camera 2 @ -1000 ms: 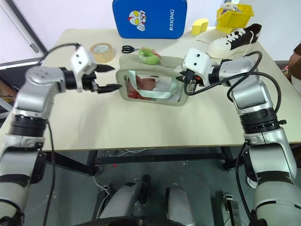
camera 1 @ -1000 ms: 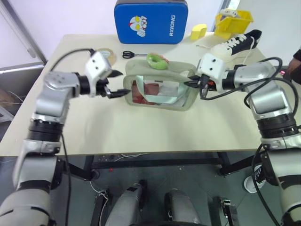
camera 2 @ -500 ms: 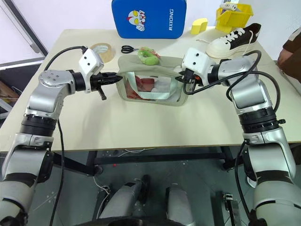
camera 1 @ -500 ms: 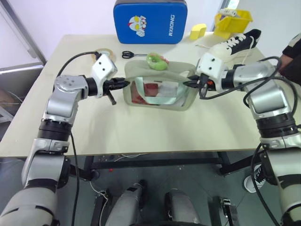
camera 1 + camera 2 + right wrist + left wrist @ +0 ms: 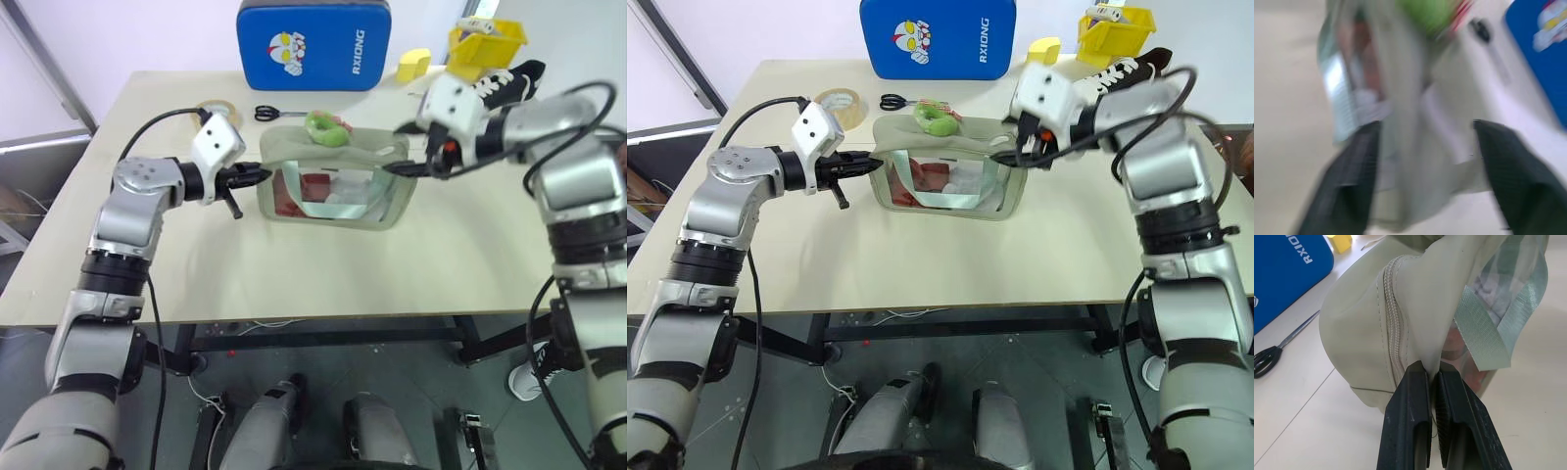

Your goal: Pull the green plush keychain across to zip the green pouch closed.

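On the wide beige tabletop [image 5: 294, 264] the pale sage-green fabric pouch with a clear window [image 5: 338, 186] stands upright near the middle. The left gripper [image 5: 1431, 382] is clamped on the pouch's end fabric beside the zipper; the right gripper [image 5: 402, 149] is spread apart around the opposite end, the fabric between its fingers. The small lime-green plush keychain [image 5: 326, 126] rests on the pouch's top. Should the pinch slip, a pull on the keychain would probably drag the pouch instead of zipping it.

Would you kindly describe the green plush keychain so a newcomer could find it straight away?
On the beige table, find the green pouch at the centre. The green plush keychain sits on its top edge, a fuzzy lime-green ball with pink bits, unlike the smooth yellow block farther back.
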Tool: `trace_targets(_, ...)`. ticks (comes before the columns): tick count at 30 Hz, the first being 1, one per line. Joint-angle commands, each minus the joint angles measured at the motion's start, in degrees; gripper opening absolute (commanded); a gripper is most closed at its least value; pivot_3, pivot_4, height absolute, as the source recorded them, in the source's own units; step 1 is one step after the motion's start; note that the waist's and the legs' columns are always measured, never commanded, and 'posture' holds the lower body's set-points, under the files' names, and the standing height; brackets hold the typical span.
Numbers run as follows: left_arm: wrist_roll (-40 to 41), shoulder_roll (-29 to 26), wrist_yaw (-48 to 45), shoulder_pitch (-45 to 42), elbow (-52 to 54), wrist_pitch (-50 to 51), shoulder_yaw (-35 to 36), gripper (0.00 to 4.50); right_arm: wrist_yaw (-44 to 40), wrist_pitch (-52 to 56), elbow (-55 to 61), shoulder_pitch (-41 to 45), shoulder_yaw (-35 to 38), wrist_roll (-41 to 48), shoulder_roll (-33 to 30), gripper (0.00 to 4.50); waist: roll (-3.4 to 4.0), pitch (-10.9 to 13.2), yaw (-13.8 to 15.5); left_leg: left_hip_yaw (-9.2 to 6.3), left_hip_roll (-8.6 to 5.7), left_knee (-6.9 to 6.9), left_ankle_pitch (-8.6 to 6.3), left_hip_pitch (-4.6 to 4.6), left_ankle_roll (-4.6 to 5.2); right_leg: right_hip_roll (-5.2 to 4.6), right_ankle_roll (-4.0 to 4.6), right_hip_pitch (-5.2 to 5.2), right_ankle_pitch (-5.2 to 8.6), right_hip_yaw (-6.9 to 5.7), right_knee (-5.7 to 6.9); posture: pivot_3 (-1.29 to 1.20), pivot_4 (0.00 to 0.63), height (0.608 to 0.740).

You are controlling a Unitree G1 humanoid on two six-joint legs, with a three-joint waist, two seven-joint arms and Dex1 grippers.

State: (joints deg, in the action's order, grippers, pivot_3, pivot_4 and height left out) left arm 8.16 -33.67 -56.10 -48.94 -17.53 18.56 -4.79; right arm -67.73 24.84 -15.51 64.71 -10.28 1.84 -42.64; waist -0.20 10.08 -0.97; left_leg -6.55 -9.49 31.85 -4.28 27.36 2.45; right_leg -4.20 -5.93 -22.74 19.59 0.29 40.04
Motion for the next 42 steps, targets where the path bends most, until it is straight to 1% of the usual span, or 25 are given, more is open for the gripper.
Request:
trace_targets(1,0.87,-0.15,0.24,0.16,2.80,-0.34,1.13,0.00,0.73,3.94,-0.24,5.88,2.33,4.86,5.74,3.60,0.00,0.00,-0.20,0.00,0.00,-0.02,0.00,0.00,0.00,0.00,0.00,0.00,0.00,0.00,0.00,0.00,0.150,0.740)
trace_targets(3,0.97,0.05,0.24,0.38,3.28,-0.04,1.05,0.00,3.77,5.19,-2.31,7.47,2.33,5.40,10.68,3.60,0.00,0.00,-0.28,0.00,0.00,-0.05,0.00,-0.02,0.00,0.00,0.00,-0.01,0.00,0.01,0.00,0.00,0.150,0.740)
trace_targets(6,0.81,0.39,0.44,0.55,3.62,0.12,0.88,0.00,5.96,4.93,-5.11,8.14,1.47,4.95,15.39,3.60,0.00,0.00,0.09,0.00,0.00,-0.10,0.02,-0.01,-0.02,0.02,0.00,-0.05,0.00,0.03,0.00,0.00,0.150,0.740)
trace_targets(8,0.80,0.37,0.51,0.74,4.20,0.38,0.86,0.00,6.53,4.06,-7.05,7.70,0.31,4.33,17.52,3.60,-0.01,0.00,0.32,0.00,-0.01,-0.09,0.04,0.01,-0.06,0.02,0.00,-0.05,-0.01,0.02,0.00,0.00,0.150,0.740)
trace_targets(11,0.91,0.16,0.65,1.26,5.49,1.01,0.98,0.00,6.29,2.23,-9.01,6.69,-1.78,2.78,17.99,3.60,-0.01,0.00,0.34,0.00,-0.01,-0.06,0.05,0.02,-0.07,0.05,0.00,-0.04,-0.02,0.02,0.00,0.00,0.150,0.740)
trace_targets(13,1.08,-0.01,0.77,1.72,6.48,1.61,1.16,0.00,7.56,1.04,-11.16,7.09,-2.43,1.18,17.63,3.07,-0.01,0.00,0.23,0.00,-0.01,-0.07,0.07,0.02,-0.10,0.05,0.00,-0.05,-0.02,0.02,0.00,0.00,0.150,0.740)
trace_targets(14,1.17,-0.08,0.85,1.95,6.94,1.90,1.23,0.00,7.93,1.10,-12.00,7.47,-2.31,0.96,17.57,2.70,0.00,0.00,0.17,0.00,-0.01,-0.08,0.08,0.01,-0.12,0.05,0.00,-0.06,-0.02,0.02,0.01,0.00,0.150,0.740)
trace_targets(16,1.25,-0.09,1.11,2.39,7.75,2.36,1.28,0.00,7.80,0.84,-12.67,7.87,-2.45,0.34,17.18,1.73,0.00,0.00,0.14,0.00,-0.01,-0.08,0.11,0.01,-0.16,0.06,0.00,-0.06,-0.02,0.03,0.01,0.00,0.150,0.740)
trace_targets(18,1.32,-0.02,1.37,2.71,8.30,2.76,1.23,0.00,7.68,0.57,-12.92,7.88,-2.74,-0.43,16.70,0.58,0.00,0.00,0.11,0.01,-0.01,-0.08,0.12,0.01,-0.17,0.06,0.00,-0.06,-0.02,0.03,0.01,0.00,0.150,0.740)
trace_targets(19,1.35,0.05,1.46,2.79,8.41,2.86,1.16,0.00,7.83,0.09,-13.12,7.77,-3.06,-1.15,16.32,0.12,0.00,0.00,0.13,0.01,-0.01,-0.08,0.11,0.00,-0.17,0.06,0.00,-0.06,-0.02,0.04,0.01,0.00,0.150,0.740)
trace_targets(20,1.39,0.17,1.58,2.82,8.52,2.98,1.08,0.00,8.07,-0.05,-13.22,7.58,-3.13,-1.66,15.99,0.01,0.00,0.00,0.15,0.00,-0.01,-0.08,0.11,0.00,-0.17,0.06,0.00,-0.06,-0.02,0.04,0.01,0.00,0.150,0.740)
trace_targets(23,1.35,0.64,1.80,2.05,7.94,2.96,0.69,0.00,7.47,0.13,-12.00,6.68,-2.82,-2.23,14.18,0.01,0.00,0.00,0.20,0.01,-0.01,-0.08,0.10,0.00,-0.15,0.06,0.00,-0.06,-0.02,0.04,0.01,0.00,0.150,0.740)
trace_targets(27,1.36,1.18,1.88,1.43,7.31,2.73,0.39,0.00,6.57,1.34,-8.62,5.76,-1.20,-2.28,9.06,0.01,0.00,0.00,0.42,0.00,-0.01,-0.08,0.07,0.01,-0.10,0.04,0.00,-0.05,-0.02,0.03,0.01,0.00,0.150,0.740)
trace_targets(30,1.33,1.41,1.92,1.38,7.14,2.58,0.33,0.00,8.40,2.86,-6.94,6.27,0.97,-2.03,5.93,0.01,0.00,0.00,0.33,0.00,-0.01,-0.08,0.05,0.00,-0.08,0.04,0.00,-0.05,-0.02,0.03,0.01,0.00,0.150,0.740)
trace_targets(34,1.51,1.45,1.88,1.34,7.27,2.78,0.45,0.00,11.75,2.06,-4.90,5.77,2.84,-4.52,-0.11,0.01,0.00,0.00,0.35,0.02,-0.01,-0.15,0.05,0.04,-0.08,0.01,0.01,-0.12,-0.01,0.04,0.01,0.00,0.150,0.740)
trace_targets(38,1.62,1.30,1.84,1.67,7.25,2.95,0.50,0.00,17.16,-4.46,-4.58,0.43,1.79,-10.61,-7.22,0.01,0.00,0.00,0.37,0.04,-0.01,-0.17,0.05,0.03,-0.09,-0.01,0.02,-0.11,-0.01,0.04,-0.01,0.00,0.150,0.740)
trace_targets(39,1.66,1.23,1.81,1.76,7.30,2.97,0.51,0.00,17.89,-5.48,-4.56,-0.45,1.53,-11.45,-8.04,0.01,0.00,0.00,0.30,0.05,-0.01,-0.16,0.05,0.03,-0.08,-0.02,0.02,-0.10,-0.01,0.05,-0.01,0.00,0.150,0.740)
trace_targets(42,1.67,1.25,1.72,1.94,7.39,3.19,0.33,0.00,21.76,-9.77,-5.47,-6.68,0.98,-15.38,-11.43,0.01,0.00,0.00,0.16,0.08,-0.01,-0.19,0.05,0.02,-0.09,-0.04,0.02,-0.12,0.00,0.06,-0.01,0.00,0.150,0.740)
